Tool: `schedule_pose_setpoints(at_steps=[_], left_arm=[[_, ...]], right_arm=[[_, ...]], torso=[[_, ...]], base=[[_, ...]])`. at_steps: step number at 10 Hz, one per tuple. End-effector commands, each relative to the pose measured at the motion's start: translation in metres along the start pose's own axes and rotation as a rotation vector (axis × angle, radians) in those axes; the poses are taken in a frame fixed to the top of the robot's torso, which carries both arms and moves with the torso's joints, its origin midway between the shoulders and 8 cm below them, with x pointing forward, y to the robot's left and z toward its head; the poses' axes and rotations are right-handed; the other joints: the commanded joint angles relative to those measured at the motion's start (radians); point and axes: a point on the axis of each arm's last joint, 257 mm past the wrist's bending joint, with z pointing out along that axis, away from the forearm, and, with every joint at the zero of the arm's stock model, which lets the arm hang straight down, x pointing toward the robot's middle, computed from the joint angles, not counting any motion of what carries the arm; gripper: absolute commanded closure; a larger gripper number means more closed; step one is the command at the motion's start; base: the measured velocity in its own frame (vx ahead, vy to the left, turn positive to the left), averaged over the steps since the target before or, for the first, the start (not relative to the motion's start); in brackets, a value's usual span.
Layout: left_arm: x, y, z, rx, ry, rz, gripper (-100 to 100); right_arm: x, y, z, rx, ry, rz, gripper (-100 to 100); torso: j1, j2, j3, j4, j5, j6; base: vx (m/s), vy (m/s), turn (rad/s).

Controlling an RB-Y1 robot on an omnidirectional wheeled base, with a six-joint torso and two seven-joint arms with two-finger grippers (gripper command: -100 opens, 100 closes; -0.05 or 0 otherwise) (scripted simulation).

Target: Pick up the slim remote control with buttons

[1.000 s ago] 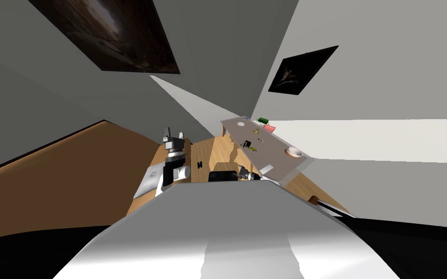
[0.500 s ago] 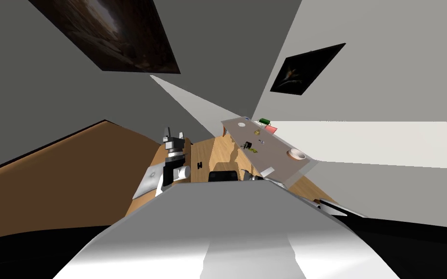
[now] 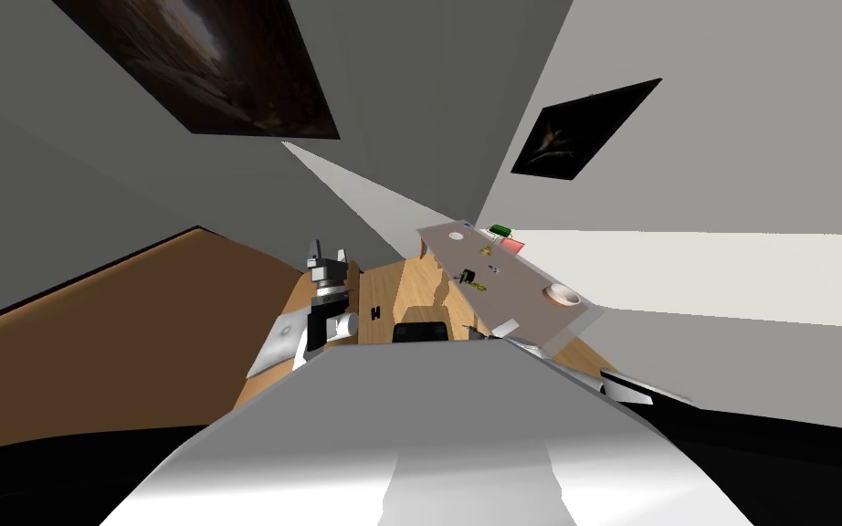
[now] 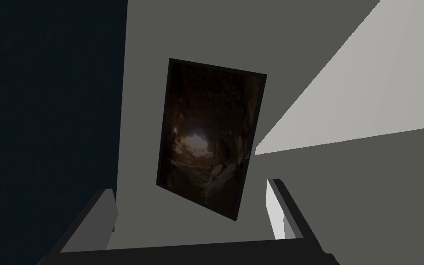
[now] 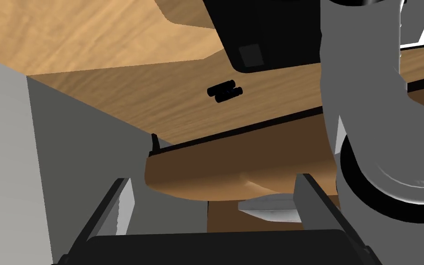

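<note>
A long grey table stands ahead to my right with small things scattered on it. Among them are a dark item and a tiny pale piece with dark marks. I cannot tell which one is the slim remote. A small black twin-bar object lies on the wooden floor, also seen in the head view. My right gripper hangs low beside the table's grey side, open and holding nothing. My left gripper is raised with its fingers open.
The table also carries a white plate, a bowl and a white sheet; a green item and a pink one are beyond its far edge. A broad brown surface spreads to my left. The black shape low in view is part of my own base.
My view has swung a little, so the table and the wall picture sit further right. The right gripper has slipped down behind my chest edge. The left arm has stayed still.
</note>
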Motion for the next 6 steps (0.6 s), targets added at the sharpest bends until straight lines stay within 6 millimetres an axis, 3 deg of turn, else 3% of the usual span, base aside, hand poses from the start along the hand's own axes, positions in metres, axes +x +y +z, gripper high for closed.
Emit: schedule_pose_setpoints(at_steps=[1,2,3,4,5,6], left_arm=[[0.0,0.0,0.0,0.0,0.0,0.0,0],[0.0,0.0,0.0,0.0,0.0,0.0,0],[0.0,0.0,0.0,0.0,0.0,0.0,0],[0.0,0.0,0.0,0.0,0.0,0.0,0],[0.0,0.0,0.0,0.0,0.0,0.0,0],[0.0,0.0,0.0,0.0,0.0,0.0,0]], right_arm=[[0.035,0.005,-0.016,-0.029,0.086,-0.061,-100],[0.035,0.005,-0.016,-0.029,0.086,-0.061,-100],[0.067,0.008,-0.031,-0.058,0.162,-0.118,-100],[0.067,0.008,-0.031,-0.058,0.162,-0.118,-100],[0.09,0.011,-0.044,-0.087,0.22,-0.174,-100],[0.096,0.01,-0.048,-0.086,0.234,-0.172,-100]], torso=[[0.0,0.0,0.0,0.0,0.0,0.0],[0.0,-0.001,0.0,0.0,0.0,0.0],[0.0,-0.001,0.0,0.0,0.0,0.0],[0.0,-0.002,-0.001,0.0,0.0,0.0],[0.0,-0.001,-0.001,0.0,0.0,0.0],[-0.001,-0.002,-0.001,0.0,0.0,0.0]], base=[[0.041,-0.015,0.025],[0.044,-0.017,0.016],[0.06,-0.009,0.02],[0.054,-0.012,0.01],[0.071,-0.03,0.008],[0.059,-0.026,0.008]])
